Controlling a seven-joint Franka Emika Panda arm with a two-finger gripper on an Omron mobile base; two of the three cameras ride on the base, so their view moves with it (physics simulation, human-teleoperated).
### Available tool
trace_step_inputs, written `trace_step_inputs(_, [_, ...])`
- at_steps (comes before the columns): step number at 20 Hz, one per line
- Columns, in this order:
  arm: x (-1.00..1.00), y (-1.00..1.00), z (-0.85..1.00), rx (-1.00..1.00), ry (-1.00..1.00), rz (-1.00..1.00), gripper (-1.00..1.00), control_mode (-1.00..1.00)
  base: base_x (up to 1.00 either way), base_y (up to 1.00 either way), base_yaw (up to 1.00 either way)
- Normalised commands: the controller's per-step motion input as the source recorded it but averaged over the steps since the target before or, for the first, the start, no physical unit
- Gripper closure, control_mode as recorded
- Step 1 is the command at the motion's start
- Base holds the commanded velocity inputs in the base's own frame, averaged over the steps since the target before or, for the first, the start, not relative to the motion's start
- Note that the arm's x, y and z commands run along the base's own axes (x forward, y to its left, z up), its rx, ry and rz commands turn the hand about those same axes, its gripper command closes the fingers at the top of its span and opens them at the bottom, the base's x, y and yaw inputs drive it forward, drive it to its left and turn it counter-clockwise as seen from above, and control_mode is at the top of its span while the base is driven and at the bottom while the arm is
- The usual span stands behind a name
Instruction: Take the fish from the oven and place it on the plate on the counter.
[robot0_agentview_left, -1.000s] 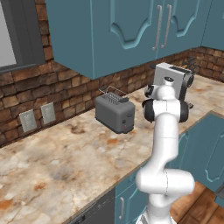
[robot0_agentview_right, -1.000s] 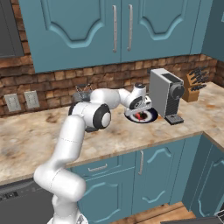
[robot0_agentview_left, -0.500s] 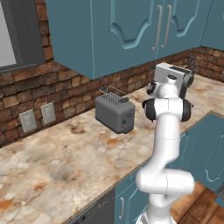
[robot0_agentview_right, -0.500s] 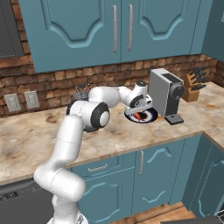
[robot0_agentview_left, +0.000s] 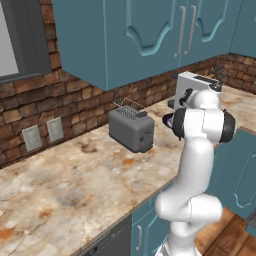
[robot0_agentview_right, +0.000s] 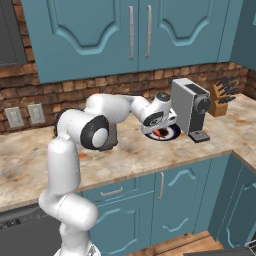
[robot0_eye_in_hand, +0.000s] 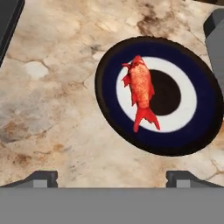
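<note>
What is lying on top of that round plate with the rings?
A small red-orange fish lies on the round dark-blue and white ringed plate, across its white ring and black centre. The plate sits on the beige marbled counter. What is under the fish is covered.

I see a glossy plate (robot0_eye_in_hand: 109, 87) on the matt marbled stone counter (robot0_eye_in_hand: 52, 109), beside a grey coffee machine (robot0_agentview_left: 131, 130).

Red-orange fish (robot0_eye_in_hand: 141, 89), navy-and-white ringed plate (robot0_eye_in_hand: 109, 87)
</note>
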Motion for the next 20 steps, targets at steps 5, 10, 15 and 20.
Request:
trace_step_inputs(5, [-1.0, 0.2, 0.26, -0.07, 0.0, -0.06, -1.0, -1.0, 0.0, 0.0, 0.0])
trace_step_inputs(10, [-0.87, 0.37, 0.43, -0.05, -0.01, -0.3, -1.0, -1.0, 0.0, 0.0, 0.0])
trace_step_inputs(15, [-0.52, 0.2, 0.83, 0.0, -0.01, -0.61, -1.0, -1.0, 0.0, 0.0, 0.0])
trace_step_inputs(20, [-0.45, 0.02, 0.97, 0.0, 0.0, -0.48, -1.0, -1.0, 0.0, 0.0, 0.0])
